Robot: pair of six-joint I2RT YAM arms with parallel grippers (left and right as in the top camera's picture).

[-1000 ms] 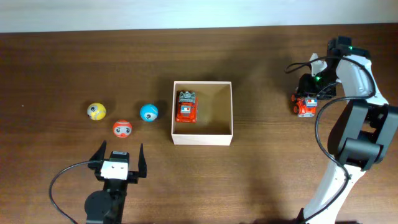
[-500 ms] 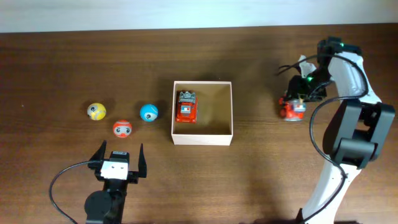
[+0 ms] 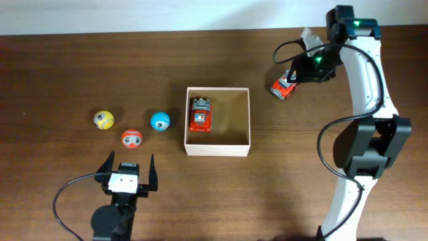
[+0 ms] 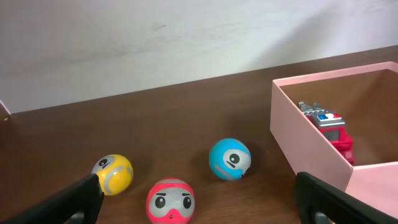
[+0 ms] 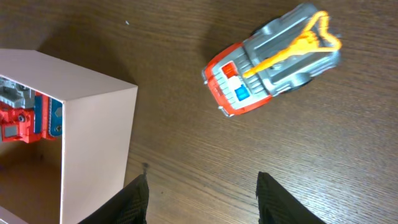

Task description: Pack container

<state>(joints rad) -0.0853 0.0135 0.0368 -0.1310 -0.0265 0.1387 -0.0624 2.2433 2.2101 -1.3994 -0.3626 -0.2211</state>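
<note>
The container [image 3: 217, 151], a small square white box with a tan inside, stands mid-table and holds a red toy truck [image 3: 200, 114]. It also shows in the left wrist view [image 4: 305, 134] and the right wrist view [image 5: 93, 143]. A second red and grey truck [image 3: 283, 87] lies on the table past the box's far right corner, and in the right wrist view [image 5: 273, 62]. My right gripper [image 5: 202, 186] is open and empty, just behind that truck and apart from it. My left gripper [image 3: 129, 163] is open and empty near the front edge, in front of the balls.
A yellow ball [image 3: 103, 120], a red ball [image 3: 132, 138] and a blue ball [image 3: 160, 121] lie left of the box. They also show in the left wrist view: yellow [image 4: 112, 174], red [image 4: 170, 202], blue [image 4: 229, 159]. A pale wall runs along the table's back edge.
My right arm has swung left and toward the back. The second truck has moved with it, from the far right to near the box's far right corner. The left arm has not moved.
</note>
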